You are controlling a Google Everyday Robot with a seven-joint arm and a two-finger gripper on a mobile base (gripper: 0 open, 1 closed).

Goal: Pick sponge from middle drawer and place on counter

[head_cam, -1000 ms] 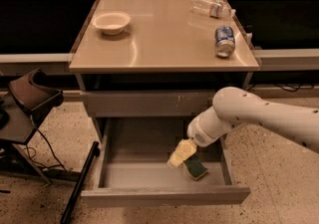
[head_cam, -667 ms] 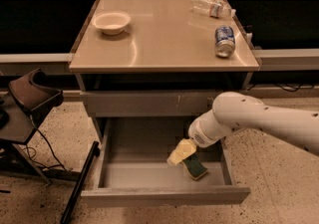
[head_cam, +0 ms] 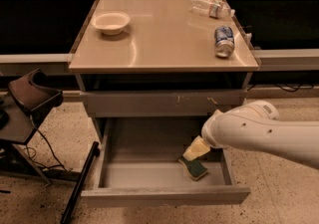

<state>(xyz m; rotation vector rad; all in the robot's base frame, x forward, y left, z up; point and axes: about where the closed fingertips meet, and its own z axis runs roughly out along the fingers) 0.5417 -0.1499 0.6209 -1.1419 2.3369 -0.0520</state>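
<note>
The middle drawer (head_cam: 164, 196) is pulled open below the counter (head_cam: 169, 44). The sponge (head_cam: 193, 168), dark green face up on a yellow body, lies on the drawer floor at the right, near the front. My gripper (head_cam: 195, 149) hangs inside the drawer on the white arm (head_cam: 264, 133) that reaches in from the right. It is just above the sponge's back edge, close to touching it. The sponge rests on the drawer floor and is not lifted.
On the counter stand a white bowl (head_cam: 111, 22) at back left, a soda can (head_cam: 224, 41) at right and a lying plastic bottle (head_cam: 212, 8) at back right. A shut drawer front with pale scratches (head_cam: 164, 103) sits above the open drawer. A dark stand (head_cam: 30, 96) is at left.
My gripper has shifted a little to the right inside the drawer and now sits over the sponge. The sponge has stayed on the drawer floor.
</note>
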